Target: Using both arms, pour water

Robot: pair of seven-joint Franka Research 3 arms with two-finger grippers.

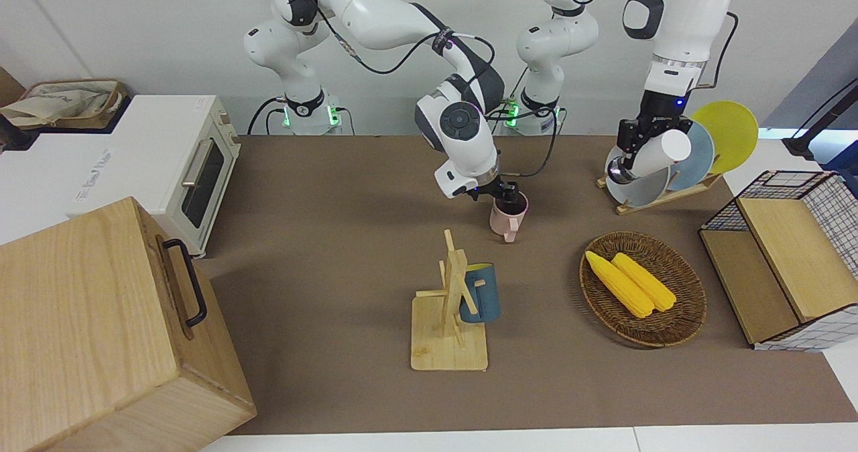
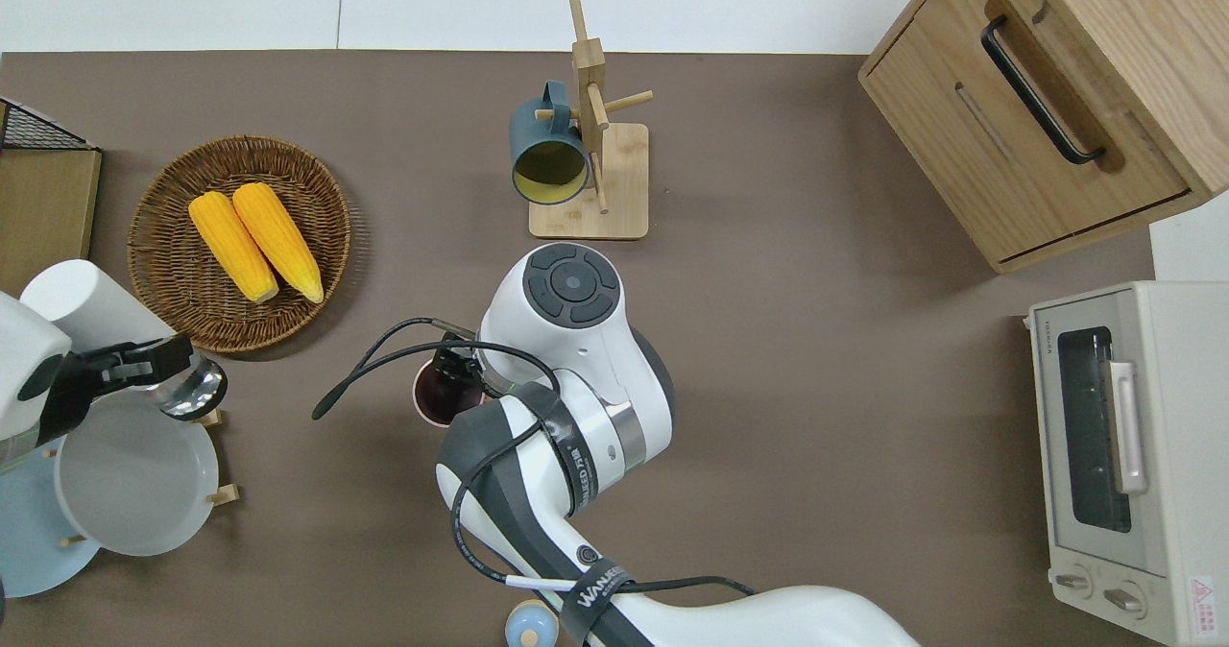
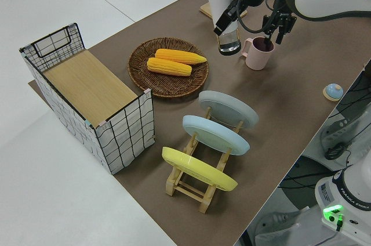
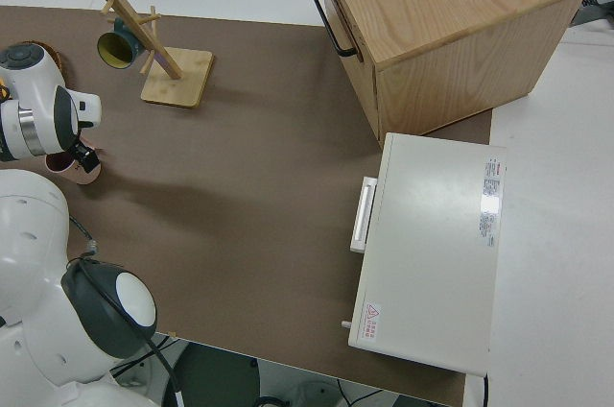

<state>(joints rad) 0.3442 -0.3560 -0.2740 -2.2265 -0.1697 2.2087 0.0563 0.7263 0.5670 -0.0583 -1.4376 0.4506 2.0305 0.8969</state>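
Observation:
A pink mug (image 1: 501,224) stands near the table's middle; it also shows in the overhead view (image 2: 434,402) and the left side view (image 3: 257,54). My right gripper (image 1: 507,194) is opening at its rim, one finger inside. My left gripper (image 2: 125,364) is shut on a bottle (image 1: 653,157) with a white upper half and a clear lower half. It holds the bottle tilted in the air, over the spot between the wicker basket and the plate rack. The bottle shows close to the mug in the left side view (image 3: 221,8).
A wooden mug tree with a blue mug (image 1: 480,294) stands farther from the robots than the pink mug. A wicker basket (image 1: 677,324) holds two corn cobs. Plate rack (image 1: 643,184), wire crate (image 1: 804,251), toaster oven (image 1: 194,163) and wooden cabinet (image 1: 100,331) line the table's ends.

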